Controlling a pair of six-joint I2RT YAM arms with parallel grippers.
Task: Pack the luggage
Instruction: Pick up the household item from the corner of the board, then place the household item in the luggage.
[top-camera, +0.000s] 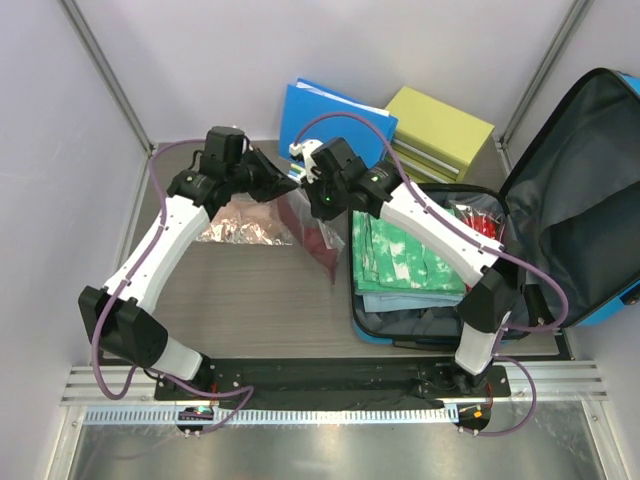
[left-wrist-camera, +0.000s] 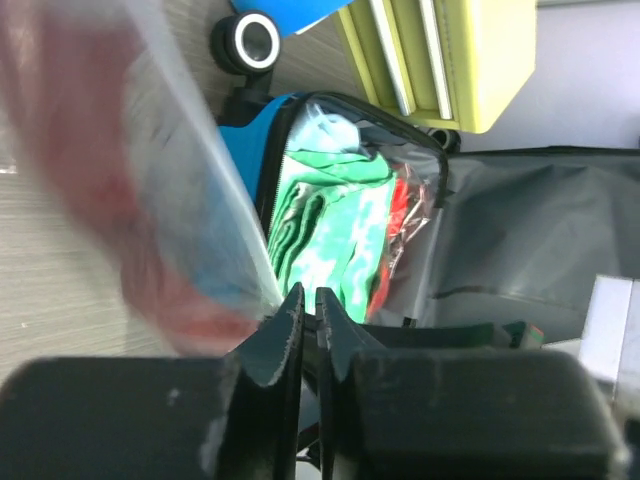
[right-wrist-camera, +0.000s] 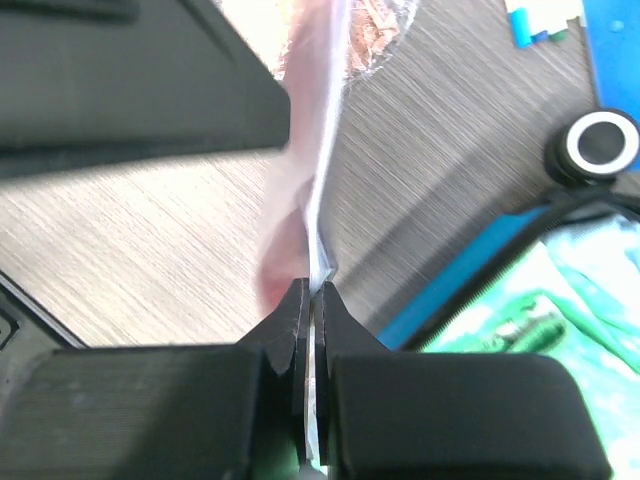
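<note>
Clear plastic is the matter at the centre: we note a plastic bag (top-camera: 316, 232) with dark red contents hanging between the two arms over the table (top-camera: 260, 300). From the right wrist, the right gripper (right-wrist-camera: 312, 292) has its fingers pressed together on the bag's film, which runs visibly down the seam between them. From the left wrist, the left gripper (left-wrist-camera: 308, 302) shows only a thin slit between its fingers. The bag's corner reaches the tip of one finger, but we cannot tell whether any film lies inside the slit. The bag is badly blurred in both wrist views, and we cannot identify the red contents.

The luggage (top-camera: 575, 170) lies open at the 3 o'clock side of the table, its lid (top-camera: 590, 110) raised towards 2 o'clock and cut off by the right frame edge. The lower shell holds folded green clothing (top-camera: 405, 255) and, at its far end, a red item in clear wrap (top-camera: 482, 222). The right arm crosses the shell and hides part of both. One black wheel (right-wrist-camera: 600, 146) shows in the right wrist view.

At 12 o'clock a blue folder (top-camera: 320, 112) leans against the back wall, partly masked by the grippers. A yellow-green drawer box (top-camera: 442, 130) sits just beside it at 1 o'clock. A crinkled silvery packet (top-camera: 235, 226) lies at 10 o'clock of the bag, half under the left arm, and we cannot make out what is in it.
</note>
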